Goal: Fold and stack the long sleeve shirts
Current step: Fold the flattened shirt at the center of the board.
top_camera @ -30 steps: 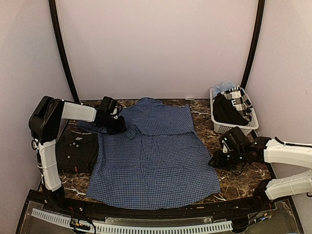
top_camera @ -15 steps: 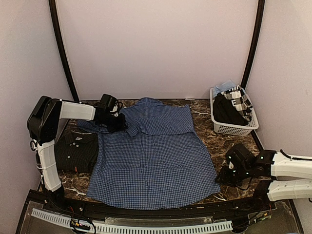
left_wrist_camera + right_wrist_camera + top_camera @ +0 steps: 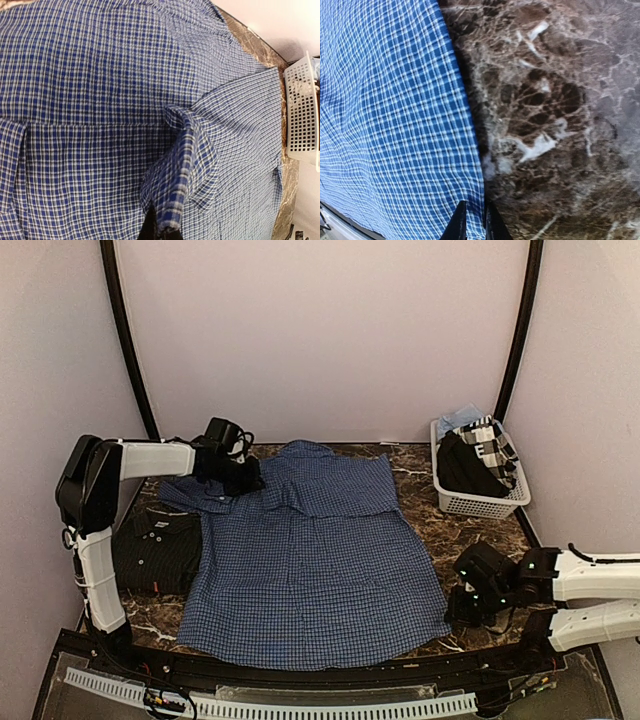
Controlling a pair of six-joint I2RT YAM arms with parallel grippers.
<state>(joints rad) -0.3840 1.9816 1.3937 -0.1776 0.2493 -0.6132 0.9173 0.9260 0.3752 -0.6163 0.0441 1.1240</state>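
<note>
No legible text, brand, number or sign appears in any view. The only label-like item is a small whitish tag point(image 3: 152, 589) on the dark shirt point(image 3: 160, 545), at the lower left of the top view. It is too small to read. The blue checked shirt point(image 3: 320, 560), seen close up in both wrist views, shows only its woven pattern.
</note>
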